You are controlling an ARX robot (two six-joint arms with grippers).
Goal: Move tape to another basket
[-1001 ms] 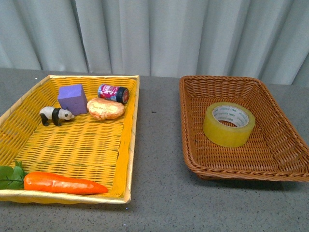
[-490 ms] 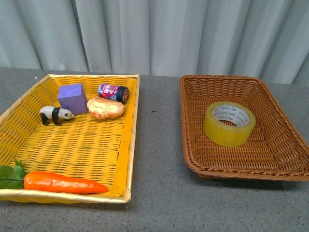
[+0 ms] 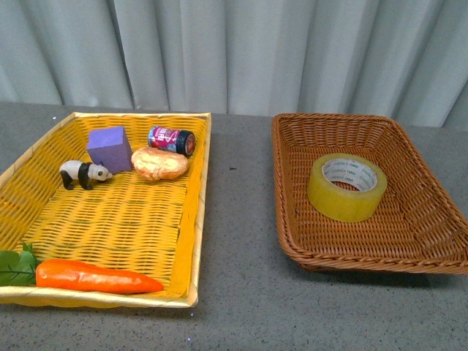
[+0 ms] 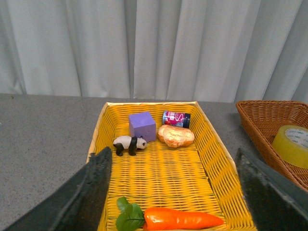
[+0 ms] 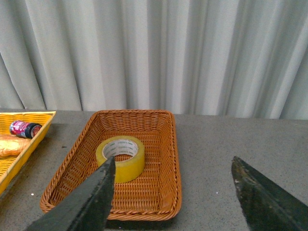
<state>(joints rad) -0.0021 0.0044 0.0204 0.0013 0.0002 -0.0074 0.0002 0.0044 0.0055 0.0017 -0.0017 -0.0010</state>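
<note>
The yellow tape roll [image 3: 346,187] lies flat inside the dark brown wicker basket [image 3: 292,219] on the right of the table. It also shows in the right wrist view [image 5: 120,158] in the brown basket [image 5: 163,159], and at the edge of the left wrist view [image 4: 291,146]. Neither arm shows in the front view. My left gripper [image 4: 175,166] is open and empty, hanging above the near end of the yellow basket [image 4: 211,159]. My right gripper [image 5: 173,168] is open and empty, above the table beside the brown basket's near corner.
The yellow basket [image 3: 191,219] on the left holds a purple cube [image 3: 110,148], a toy panda [image 3: 84,174], a bread roll [image 3: 159,164], a small can [image 3: 172,140] and a carrot [image 3: 95,278]. A grey curtain hangs behind the grey table [image 3: 238,241].
</note>
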